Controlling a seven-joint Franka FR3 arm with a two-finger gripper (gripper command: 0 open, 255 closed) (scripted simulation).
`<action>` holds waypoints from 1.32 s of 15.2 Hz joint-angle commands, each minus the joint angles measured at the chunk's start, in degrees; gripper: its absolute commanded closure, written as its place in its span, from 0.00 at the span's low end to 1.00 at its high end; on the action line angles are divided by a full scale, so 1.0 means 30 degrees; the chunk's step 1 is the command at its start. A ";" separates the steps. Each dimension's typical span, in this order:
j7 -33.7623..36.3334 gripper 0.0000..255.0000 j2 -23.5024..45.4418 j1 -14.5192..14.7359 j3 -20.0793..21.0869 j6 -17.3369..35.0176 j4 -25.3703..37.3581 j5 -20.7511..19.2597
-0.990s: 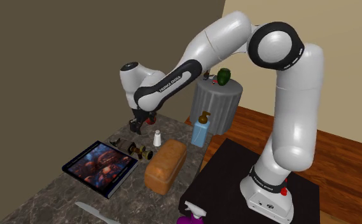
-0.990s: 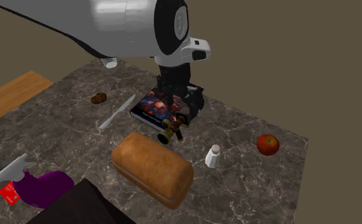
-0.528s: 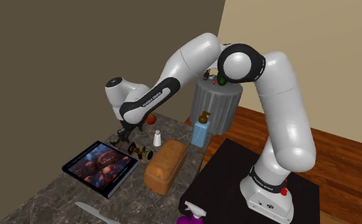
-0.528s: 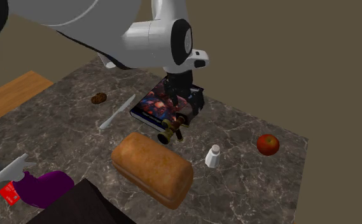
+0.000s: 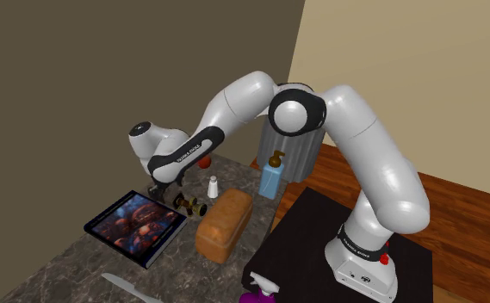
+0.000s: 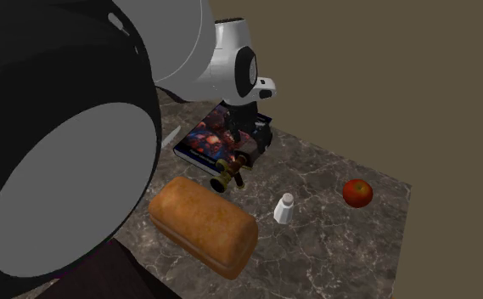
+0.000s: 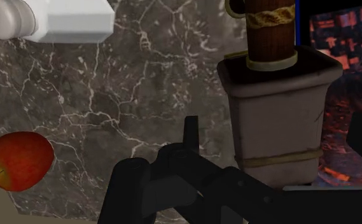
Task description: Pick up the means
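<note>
The object is a small tool [image 5: 189, 204] lying on the dark marble counter [image 5: 62, 267] beside a picture book [image 5: 135, 222]. It has a pale grey block head, a dark band and a brown handle with brass rings [image 7: 278, 121]. In the second exterior view the tool [image 6: 228, 172] lies at the book's [image 6: 204, 140] near corner. My gripper [image 5: 161, 188] hangs low just over it [image 6: 239, 144]. In the wrist view the gripper [image 7: 276, 130] is open, with the block head just beyond the fingertips, not yet between them.
A bread loaf [image 5: 224, 224] lies close beside the tool, with a white shaker [image 5: 213, 186] and a red apple [image 5: 204, 160] behind it. A blue soap dispenser [image 5: 271, 176], a knife [image 5: 127, 288] and a purple spray bottle [image 5: 260, 293] sit along the counter. The arm's elbow [image 6: 61, 153] blocks the second exterior view's left.
The hand moved toward the shoulder view's left and sank down over the tool. The elbow folded lower and swung in front of the second exterior camera.
</note>
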 commanded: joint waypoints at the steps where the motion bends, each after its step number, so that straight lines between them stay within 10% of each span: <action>1: 0.0119 0.00 0.0377 0.0067 -0.0071 0.0283 0.0091 -0.0089; 6: 0.0254 0.00 0.1084 0.0150 -0.0197 0.0707 0.0368 -0.0218; 7: 0.0239 1.00 0.1081 0.0143 -0.0196 0.0691 0.0385 -0.0213; 20: 0.0105 1.00 0.0291 0.0055 -0.0054 0.0235 0.0054 -0.0076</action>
